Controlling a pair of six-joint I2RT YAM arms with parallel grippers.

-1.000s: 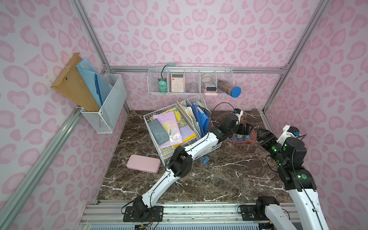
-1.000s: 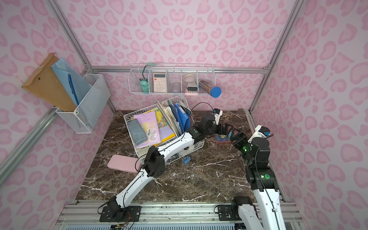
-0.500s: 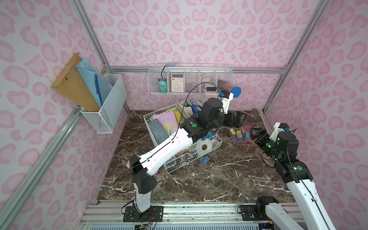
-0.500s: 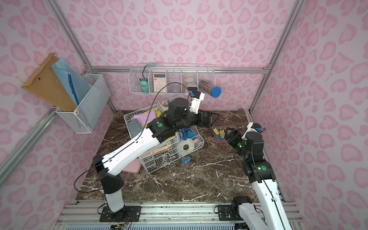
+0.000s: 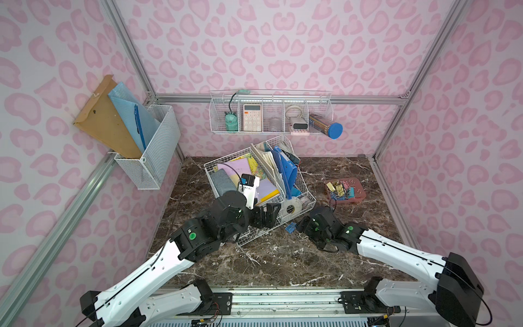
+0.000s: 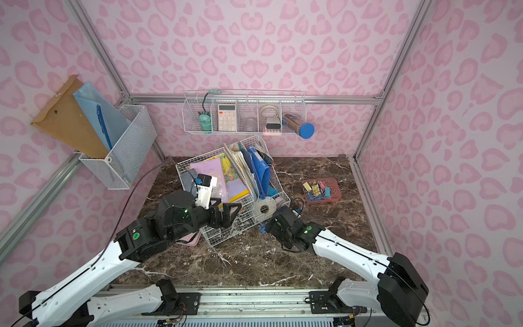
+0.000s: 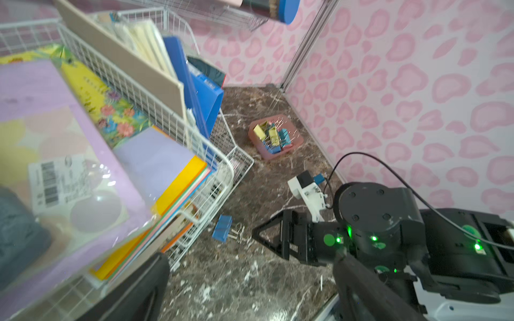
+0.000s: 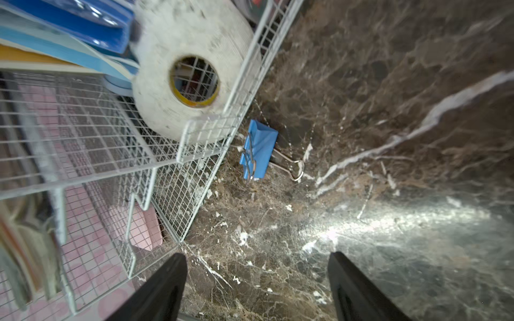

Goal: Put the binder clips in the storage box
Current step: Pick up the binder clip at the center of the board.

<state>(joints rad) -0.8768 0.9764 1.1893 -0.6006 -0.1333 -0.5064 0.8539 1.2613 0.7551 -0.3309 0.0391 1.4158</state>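
Note:
The dusty-pink storage box (image 5: pixel 357 186) (image 6: pixel 334 186) (image 7: pixel 271 156) sits at the back right of the marble table, with several pastel binder clips (image 5: pixel 339 190) (image 6: pixel 315 190) (image 7: pixel 274 136) piled in it. One blue binder clip (image 5: pixel 290 227) (image 6: pixel 263 228) (image 7: pixel 222 232) (image 8: pixel 258 150) lies on the table by the wire organiser's front corner. My right gripper (image 5: pixel 301 225) (image 6: pixel 271 225) (image 8: pixel 257 278) hovers just short of this clip, open and empty. Over the organiser's front edge my left gripper (image 5: pixel 266 215) (image 6: pixel 226 212) (image 7: pixel 250 291) is open, holding nothing.
The large white wire organiser (image 5: pixel 256 236) fills the table's middle, with papers, folders and a tape roll (image 5: pixel 293 206) (image 8: pixel 192 80) inside. A flat pink case (image 6: pixel 188 240) (image 8: pixel 144 225) lies beside it, at its front left. Wire baskets (image 5: pixel 270 113) hang on the back and left walls.
The left arm has pulled back from near the storage box to the organiser's front. The right arm has swung from beside the box down to the lone blue clip. Both grippers stayed open.

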